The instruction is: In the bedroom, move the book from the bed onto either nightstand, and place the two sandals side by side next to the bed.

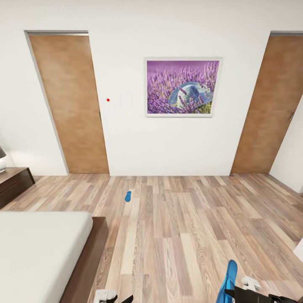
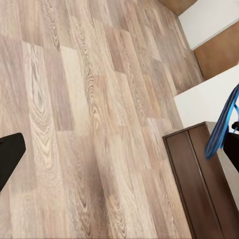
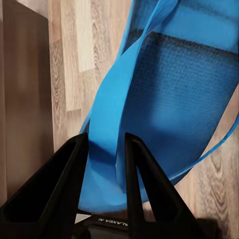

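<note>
One blue sandal (image 1: 128, 196) lies flat on the wood floor, out from the corner of the bed (image 1: 40, 248). My right gripper (image 1: 234, 290) is low at the front right, shut on the strap of the second blue sandal (image 1: 228, 281), which hangs upright from it. Up close, the black fingers (image 3: 55, 191) pinch that sandal (image 3: 169, 109). My left gripper (image 1: 110, 297) sits low beside the bed frame, open and holding nothing; one of its fingers (image 2: 10, 157) shows over bare floor. The nightstand (image 1: 14, 182) stands at the far left. The book is out of view.
The white wall ahead has two brown doors (image 1: 69, 105) (image 1: 273, 105) and a purple painting (image 1: 182, 86) between them. A lamp base (image 1: 2, 160) rests on the nightstand. A dark brown wood panel (image 2: 196, 184) lies close to my left hand. Plank floor stretches between me and the wall.
</note>
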Motion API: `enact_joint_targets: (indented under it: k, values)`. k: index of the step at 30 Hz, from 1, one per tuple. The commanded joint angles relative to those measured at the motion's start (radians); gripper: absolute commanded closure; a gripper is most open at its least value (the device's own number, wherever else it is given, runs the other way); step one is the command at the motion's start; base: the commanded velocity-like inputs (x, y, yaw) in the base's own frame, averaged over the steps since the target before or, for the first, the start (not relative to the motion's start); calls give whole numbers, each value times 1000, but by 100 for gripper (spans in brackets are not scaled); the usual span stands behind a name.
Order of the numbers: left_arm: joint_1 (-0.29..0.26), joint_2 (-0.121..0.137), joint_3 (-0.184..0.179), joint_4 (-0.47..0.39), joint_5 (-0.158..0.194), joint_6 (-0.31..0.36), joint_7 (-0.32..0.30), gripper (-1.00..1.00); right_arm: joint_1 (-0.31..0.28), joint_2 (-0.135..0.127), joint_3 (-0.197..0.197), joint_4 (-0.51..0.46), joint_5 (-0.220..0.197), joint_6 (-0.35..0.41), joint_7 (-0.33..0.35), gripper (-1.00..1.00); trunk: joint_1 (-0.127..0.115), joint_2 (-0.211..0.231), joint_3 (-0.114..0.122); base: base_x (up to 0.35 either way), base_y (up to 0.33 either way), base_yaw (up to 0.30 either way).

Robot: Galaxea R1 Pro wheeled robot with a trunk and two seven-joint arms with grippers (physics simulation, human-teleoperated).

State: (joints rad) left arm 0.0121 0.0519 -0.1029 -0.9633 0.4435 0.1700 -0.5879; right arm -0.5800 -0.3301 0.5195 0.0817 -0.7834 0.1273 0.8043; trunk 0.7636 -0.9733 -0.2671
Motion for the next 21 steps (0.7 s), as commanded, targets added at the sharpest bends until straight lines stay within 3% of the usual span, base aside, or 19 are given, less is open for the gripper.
enact_joint_targets:
  k: [1, 21]
  values:
    - [0, 1, -1, -2, 11, 9, 0, -100, -1, 0, 3, 2, -13, 9, 7, 100, 1, -1, -1, 330, 0, 0]
    - [0, 0, -3, -2, 11, 9, 0, -100, -1, 0, 3, 3, -14, 9, 6, 100, 1, -1, -1, 330, 0, 0]
